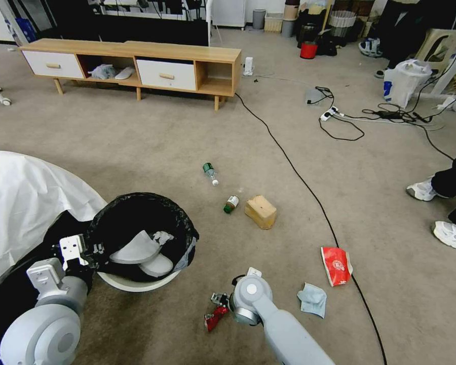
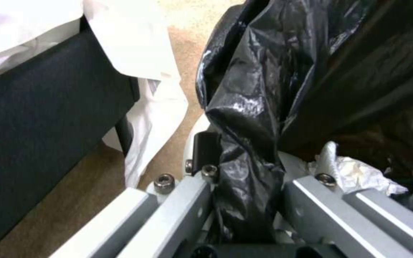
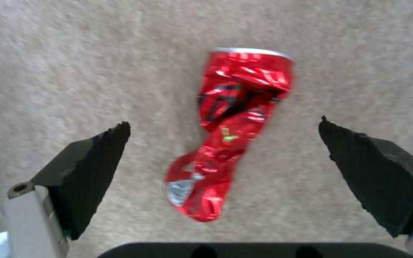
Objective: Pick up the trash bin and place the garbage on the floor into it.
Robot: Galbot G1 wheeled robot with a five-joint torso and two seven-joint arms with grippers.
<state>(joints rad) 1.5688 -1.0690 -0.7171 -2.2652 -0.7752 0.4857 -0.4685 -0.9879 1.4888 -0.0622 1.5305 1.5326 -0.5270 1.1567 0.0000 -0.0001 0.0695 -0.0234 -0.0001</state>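
The flat beige-grey carpeted floor [image 1: 152, 142] carries everything, and the round white plastic trash bin [image 1: 137, 284] with its crinkled black liner folded over the rim serves as landmark; it stands at the robot's near left, with grey slippers and a white crumpled scrap already inside; the left gripper [image 2: 245, 200] is clenched on that rim, a fold of black bag pinched between its jaws, so the bin is in hand on that side; to the right of the bin, close by, the right gripper [image 3: 223, 143] hangs low over the crushed red can [image 3: 230, 129], jaws released and spread wide; the can lies flat on the carpet directly between the two black pads [image 3: 87, 172], touching neither; its long axis runs away from the wrist, crosswise to the line on which the jaws close, so they would meet its narrow crumpled waist; the right arm is plainly the nearer one; farther right of the bin lie a pale blue tissue [image 1: 312, 299] and a red snack packet [image 1: 336, 265]; beyond the bin, a tan box [image 1: 261, 211], a small green-capped bottle [image 1: 231, 204] and a green-labelled clear bottle [image 1: 211, 173].
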